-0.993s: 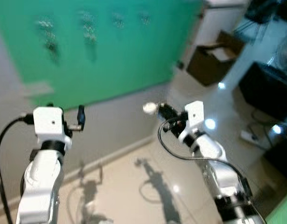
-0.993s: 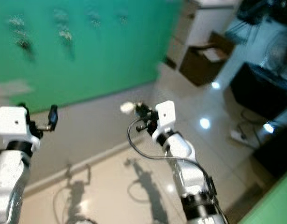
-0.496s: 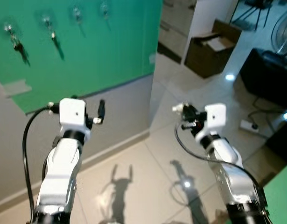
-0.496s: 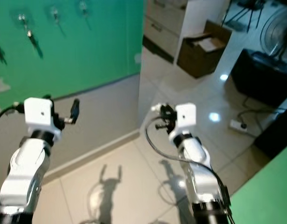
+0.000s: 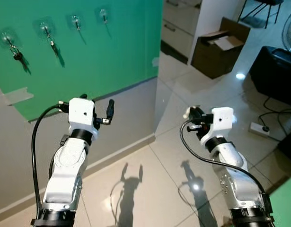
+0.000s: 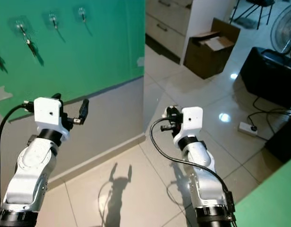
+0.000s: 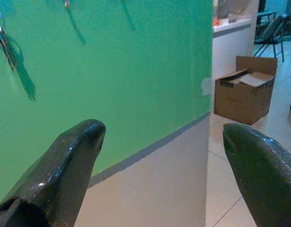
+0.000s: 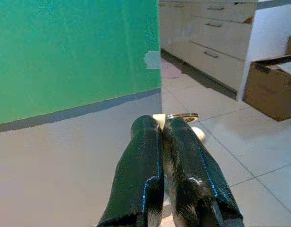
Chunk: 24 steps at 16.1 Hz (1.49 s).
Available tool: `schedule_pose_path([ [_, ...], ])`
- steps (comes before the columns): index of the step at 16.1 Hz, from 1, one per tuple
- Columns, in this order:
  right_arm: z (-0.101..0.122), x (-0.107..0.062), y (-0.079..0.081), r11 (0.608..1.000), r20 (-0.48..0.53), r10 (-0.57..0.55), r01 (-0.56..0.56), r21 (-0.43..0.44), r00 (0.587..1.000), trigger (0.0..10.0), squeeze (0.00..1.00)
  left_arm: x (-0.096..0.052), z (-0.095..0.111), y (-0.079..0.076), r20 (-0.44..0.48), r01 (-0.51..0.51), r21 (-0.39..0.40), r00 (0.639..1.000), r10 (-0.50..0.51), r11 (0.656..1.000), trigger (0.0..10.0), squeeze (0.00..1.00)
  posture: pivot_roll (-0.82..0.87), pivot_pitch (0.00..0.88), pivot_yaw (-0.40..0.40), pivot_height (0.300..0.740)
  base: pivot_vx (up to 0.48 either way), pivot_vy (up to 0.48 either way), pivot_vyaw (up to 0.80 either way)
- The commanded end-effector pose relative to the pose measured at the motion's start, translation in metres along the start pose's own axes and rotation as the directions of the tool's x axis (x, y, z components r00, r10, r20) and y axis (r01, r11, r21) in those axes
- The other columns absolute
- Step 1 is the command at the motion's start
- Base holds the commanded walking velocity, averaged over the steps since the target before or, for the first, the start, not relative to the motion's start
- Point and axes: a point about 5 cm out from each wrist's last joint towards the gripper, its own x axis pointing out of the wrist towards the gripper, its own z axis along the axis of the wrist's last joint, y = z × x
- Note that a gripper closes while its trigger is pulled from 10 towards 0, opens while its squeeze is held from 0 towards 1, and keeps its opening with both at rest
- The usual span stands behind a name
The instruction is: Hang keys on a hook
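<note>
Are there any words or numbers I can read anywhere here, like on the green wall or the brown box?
None can be read.
Green wall: plain, only hooks, some with keys, and pieces of tape.
Cardboard box: no print visible.
Robot's right tool, shut on a key ring: no writing shows.

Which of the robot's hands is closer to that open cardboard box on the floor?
The right. The right gripper, holding the keys, is raised on the side toward the cardboard box. The left gripper is farther off, in front of the green wall.
</note>
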Motion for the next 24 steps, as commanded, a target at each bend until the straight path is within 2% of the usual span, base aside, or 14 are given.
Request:
schedule_pose_path([
  [1, 0.006, 0.003, 0.002, 1.0, 0.017, 0.009, -0.009, -0.01, 1.0, 10.0, 0.0, 0.001, 0.0, 0.003, 0.004, -0.004, -0.001, 1.0, 0.004, 1.0, 10.0, 0.0, -0.03, 0.02, 0.019, 0.74, 0.277, 0.0, 0.0],
  [8, 0.003, 0.004, 0.004, 1.0, 0.001, 0.029, -0.029, -0.006, 1.0, 10.0, 0.0, -0.005, -0.001, -0.001, 0.016, 0.024, -0.001, 1.0, -0.024, 1.0, 10.0, 0.0, -0.02, 0.009, 0.017, 0.74, 0.278, 0.0, 0.0],
  [16, 0.008, 0.005, -0.007, 0.999, 0.007, 0.038, -0.038, -0.021, 0.999, 10.0, 0.0, -0.007, -0.003, -0.006, 0.017, 0.028, -0.019, 0.999, -0.028, 0.999, 10.0, 0.0, -0.03, 0.013, -0.009, 0.74, 0.285, 0.0, 0.0],
  [20, 0.017, 0.003, -0.019, 1.0, 0.037, 0.019, -0.019, -0.006, 0.999, 10.0, 0.0, 0.0, -0.004, -0.01, 0.018, 0.041, -0.027, 0.999, -0.041, 0.999, 10.0, 0.0, -0.06, 0.0, 0.007, 0.74, 0.292, 0.0, 0.0],
  [21, 0.022, 0.002, -0.025, 1.0, 0.044, -0.006, 0.007, -0.018, 0.999, 10.0, 0.0, 0.004, -0.006, -0.017, 0.006, 0.076, -0.01, 0.997, -0.076, 0.997, 10.0, 0.0, -0.09, 0.0, 0.007, 0.74, 0.27, 0.0, 0.0],
  [24, 0.033, 0.001, -0.029, 1.0, 0.078, -0.025, 0.025, -0.005, 0.997, 10.0, 0.0, 0.009, -0.009, -0.025, -0.017, 0.117, 0.002, 0.993, -0.117, 0.993, 10.0, 0.0, -0.12, 0.0, 0.013, 0.74, 0.0, 0.0, 0.0],
])
